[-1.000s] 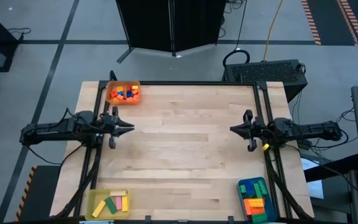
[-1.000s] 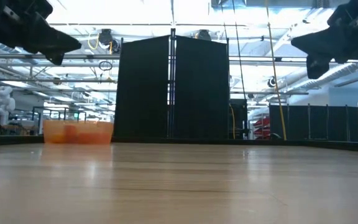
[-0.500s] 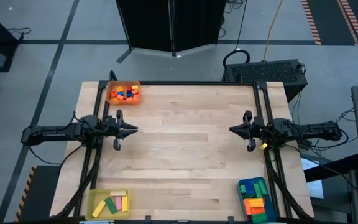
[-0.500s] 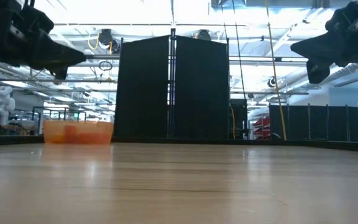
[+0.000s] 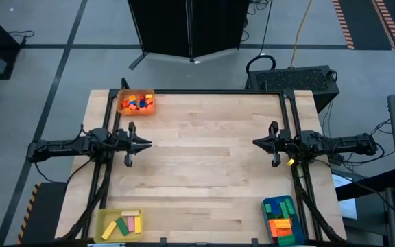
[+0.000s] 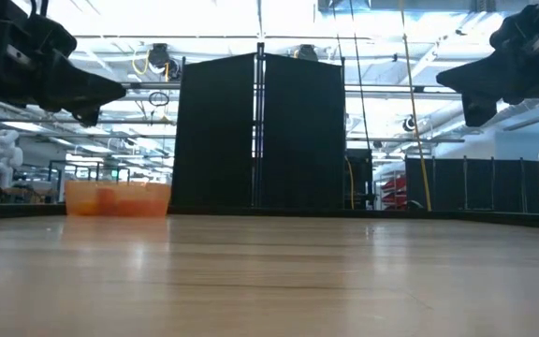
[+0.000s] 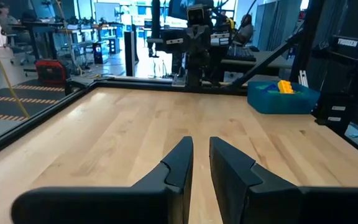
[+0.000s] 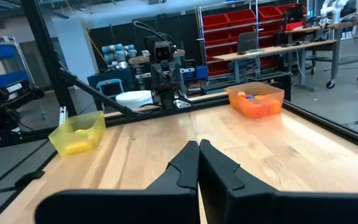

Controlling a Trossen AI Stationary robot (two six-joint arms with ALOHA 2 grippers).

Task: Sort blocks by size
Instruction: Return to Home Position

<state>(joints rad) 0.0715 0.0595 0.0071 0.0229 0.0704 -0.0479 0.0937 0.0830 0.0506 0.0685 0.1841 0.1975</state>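
The blocks lie in three trays at the table's corners. Small ones are in the orange tray at the far left. Mid-size ones are in the yellow tray at the near left. Chunky ones are in the blue tray at the near right. My left gripper hovers above the table's left side, pointing toward the right edge. Its fingers are all but together and hold nothing. My right gripper hovers above the right side, pointing toward the left edge, shut and empty.
The bare wooden tabletop lies between the two grippers. A black frame runs along the table's edges. A black screen stands beyond the far edge. The orange tray also shows in the low view.
My left gripper has gone a little toward the table's right edge and slightly down. It has stayed level.
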